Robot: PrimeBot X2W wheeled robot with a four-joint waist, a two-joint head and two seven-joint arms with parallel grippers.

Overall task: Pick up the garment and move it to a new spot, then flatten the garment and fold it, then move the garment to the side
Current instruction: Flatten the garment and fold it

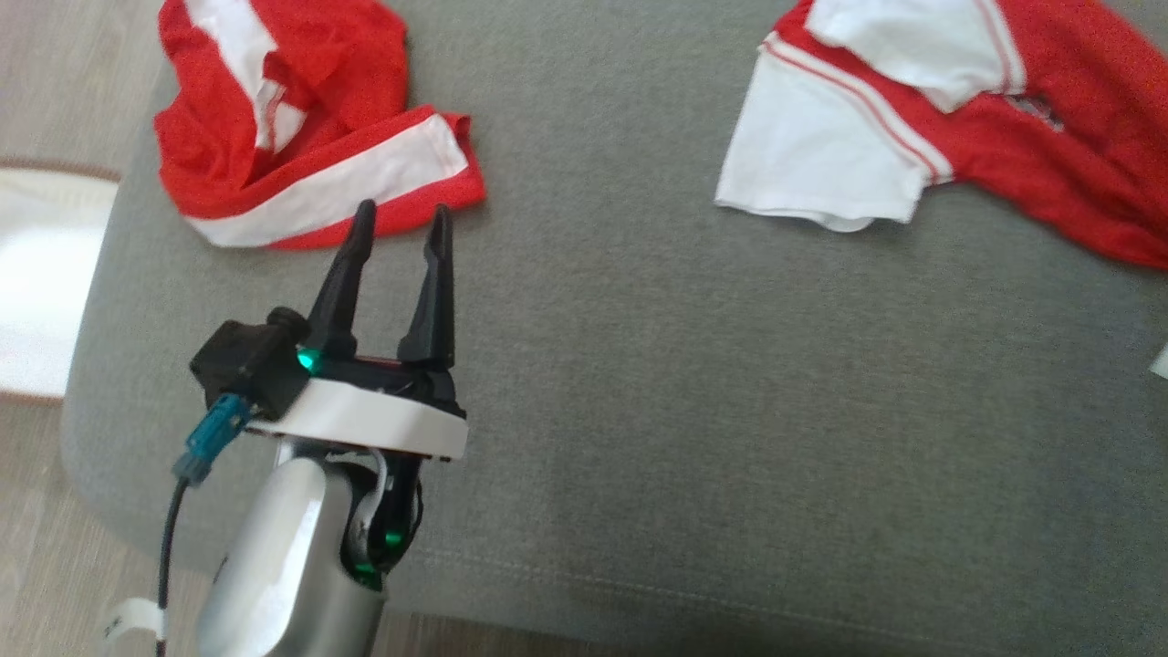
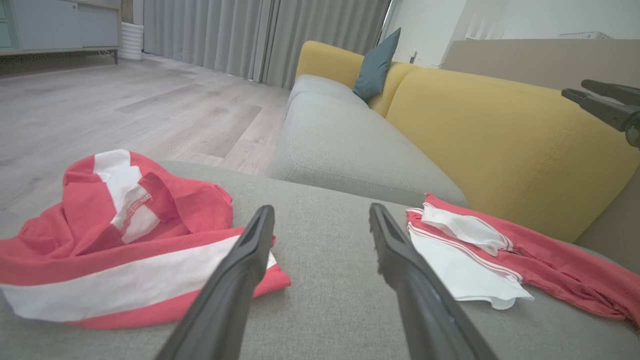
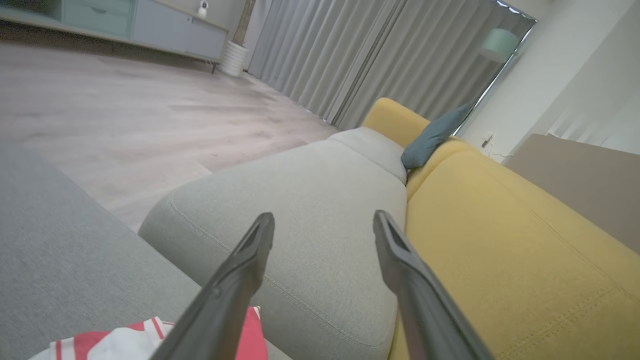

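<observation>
Left gripper (image 1: 401,214) and right gripper (image 3: 324,220) stand fingers apart, empty; nearby crumpled red-and-white fabric garment (image 1: 310,137) may bunch if pinched through folds.

soft cloth garment (image 1: 821,155) (matt woven cushion (image 1: 639,383))

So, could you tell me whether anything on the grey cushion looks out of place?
Both red-and-white garments lie crumpled, not flat: the left garment is bunched at the edge of the cushion, and the right garment has a white sleeve flopped over itself. Nothing looks spilled or damaged.
</observation>
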